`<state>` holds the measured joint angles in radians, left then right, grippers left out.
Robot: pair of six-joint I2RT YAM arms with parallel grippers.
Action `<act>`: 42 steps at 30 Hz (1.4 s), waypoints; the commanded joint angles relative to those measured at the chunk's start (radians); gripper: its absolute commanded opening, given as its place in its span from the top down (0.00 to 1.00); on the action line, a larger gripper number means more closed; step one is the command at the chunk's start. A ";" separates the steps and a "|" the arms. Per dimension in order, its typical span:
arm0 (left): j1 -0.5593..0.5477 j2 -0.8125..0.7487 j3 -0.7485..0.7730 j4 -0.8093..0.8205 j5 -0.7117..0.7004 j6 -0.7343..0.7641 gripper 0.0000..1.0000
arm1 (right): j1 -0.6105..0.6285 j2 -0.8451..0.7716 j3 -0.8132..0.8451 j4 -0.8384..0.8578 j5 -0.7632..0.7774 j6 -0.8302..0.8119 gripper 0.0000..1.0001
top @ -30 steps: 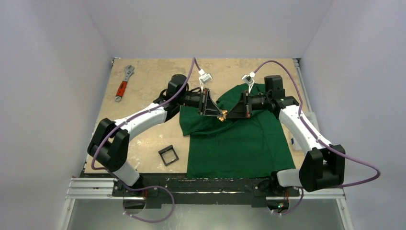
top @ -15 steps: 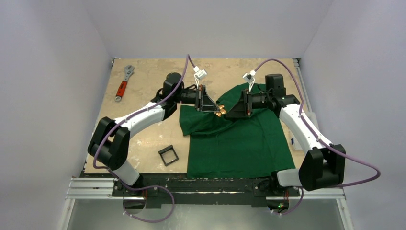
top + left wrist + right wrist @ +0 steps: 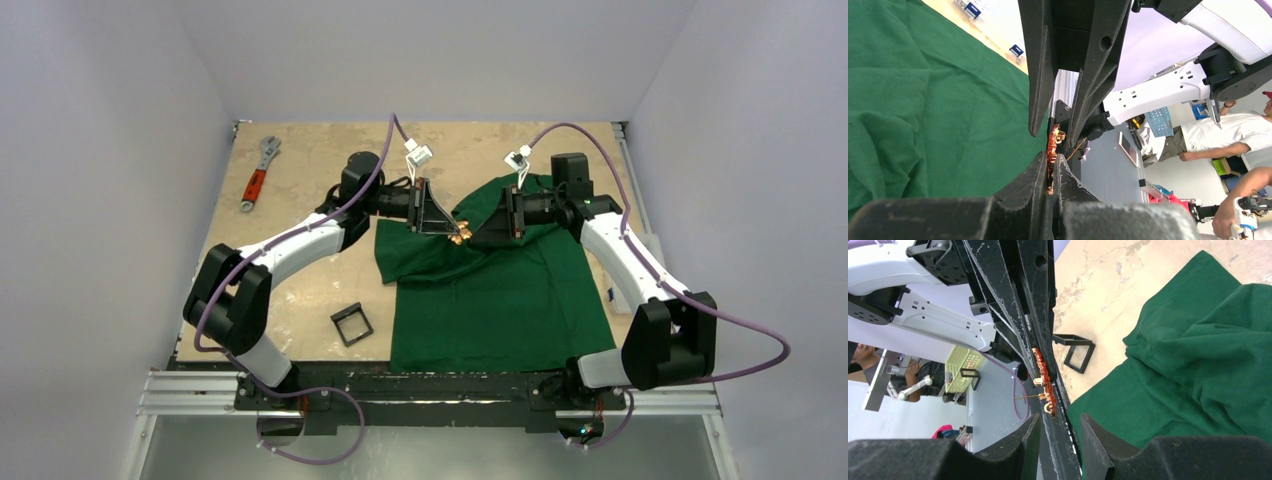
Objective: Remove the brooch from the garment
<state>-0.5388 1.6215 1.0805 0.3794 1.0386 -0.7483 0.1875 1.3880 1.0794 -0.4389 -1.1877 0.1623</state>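
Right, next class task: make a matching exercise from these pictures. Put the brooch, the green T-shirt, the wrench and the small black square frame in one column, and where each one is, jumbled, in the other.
Things
1. brooch
2. garment
3. wrench
4. black square frame

Places
A. far left corner of the table
B. bare tabletop just left of the garment's lower half
C. pinched in the shut left gripper
D. spread across the table's middle and right

Pairs: 1-C, 2-D, 3-A, 4-B
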 commanded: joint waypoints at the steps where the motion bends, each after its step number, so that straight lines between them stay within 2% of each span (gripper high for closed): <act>1: -0.005 -0.011 0.001 0.031 0.021 0.011 1.00 | -0.005 -0.006 0.042 0.042 -0.003 0.018 0.62; 10: -0.017 -0.004 0.010 0.020 0.013 0.018 1.00 | 0.004 -0.006 0.037 0.062 -0.003 0.028 0.63; 20: -0.024 0.000 0.021 0.006 0.010 0.032 1.00 | 0.006 0.000 0.039 0.054 -0.013 0.010 0.76; 24: -0.024 0.005 0.024 0.005 0.010 0.027 1.00 | 0.007 -0.001 0.037 0.052 -0.021 0.007 0.73; 32: -0.024 0.008 0.027 0.006 0.008 0.026 1.00 | 0.011 -0.002 0.040 0.042 -0.026 -0.007 0.76; 42: -0.024 0.014 0.028 0.009 0.007 0.013 1.00 | 0.018 -0.004 0.046 0.008 -0.021 -0.044 0.73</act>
<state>-0.5579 1.6367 1.0805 0.3660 1.0367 -0.7399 0.2001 1.3884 1.0809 -0.4088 -1.1965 0.1524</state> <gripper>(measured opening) 0.030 0.267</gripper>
